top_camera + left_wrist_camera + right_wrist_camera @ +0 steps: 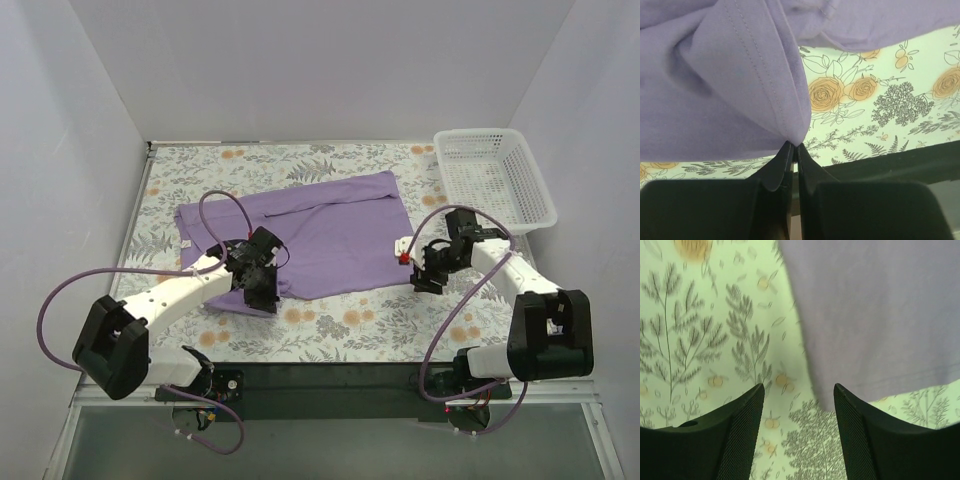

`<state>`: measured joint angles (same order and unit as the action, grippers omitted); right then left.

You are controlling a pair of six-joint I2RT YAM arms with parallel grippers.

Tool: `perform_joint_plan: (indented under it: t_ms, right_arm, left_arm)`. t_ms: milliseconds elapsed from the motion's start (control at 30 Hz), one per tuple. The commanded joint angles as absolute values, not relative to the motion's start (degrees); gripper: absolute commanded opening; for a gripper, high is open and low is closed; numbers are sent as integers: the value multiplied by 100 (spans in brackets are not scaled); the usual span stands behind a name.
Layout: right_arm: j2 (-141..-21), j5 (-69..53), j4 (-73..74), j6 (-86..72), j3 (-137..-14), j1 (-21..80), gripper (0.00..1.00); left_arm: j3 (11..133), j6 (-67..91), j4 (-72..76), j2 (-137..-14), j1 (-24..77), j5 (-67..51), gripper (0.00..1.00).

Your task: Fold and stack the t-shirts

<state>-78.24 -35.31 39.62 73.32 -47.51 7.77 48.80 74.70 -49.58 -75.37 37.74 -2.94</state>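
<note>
1 rumpled lavender t-shirt (340,240) has a corner pinched in left claw (794,148); right claw (799,400) gapes.

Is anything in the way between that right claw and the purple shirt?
Nothing visible. The right gripper is open, and the shirt has its corner right at the gap between the jaws, with only the flowered table around it. The white basket sits off to the side.

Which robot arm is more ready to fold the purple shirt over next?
Left. The left gripper is pinched shut on a hemmed edge of the t-shirt, so it can probably pull it over. The right gripper is open at the shirt's edge, holding nothing.
</note>
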Motion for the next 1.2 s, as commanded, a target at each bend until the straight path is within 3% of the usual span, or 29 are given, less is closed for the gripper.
perform_joint_plan:
  t_ms: [0, 567, 667, 800, 867, 1167]
  right_arm:
    - [-7567, -2576, 4430, 9217, -4474, 616, 64]
    - [-8490, -2435, 3296, 8719, -4412, 694, 52]
    - [-8604, -2391, 3252, 8666, -4412, 694, 46]
    - [-8649, -2338, 3304, 8640, -4351, 703, 14]
    - [-8544, -2338, 3305, 8605, -4298, 703, 3]
    - [-8341, -2408, 3735, 7894, -4816, 633, 1]
  left_arm:
    - [4764, 7348, -5001, -7296, 3806, -694, 0]
    - [4702, 7383, -5396, -6548, 3806, -932, 0]
    - [4693, 7400, -5545, -6487, 3806, -757, 0]
    - [4693, 7506, -5704, -6442, 3736, -528, 0]
    - [4702, 7550, -5783, -6434, 3630, -396, 0]
    - [4983, 7471, -6266, -6241, 3050, -255, 0]
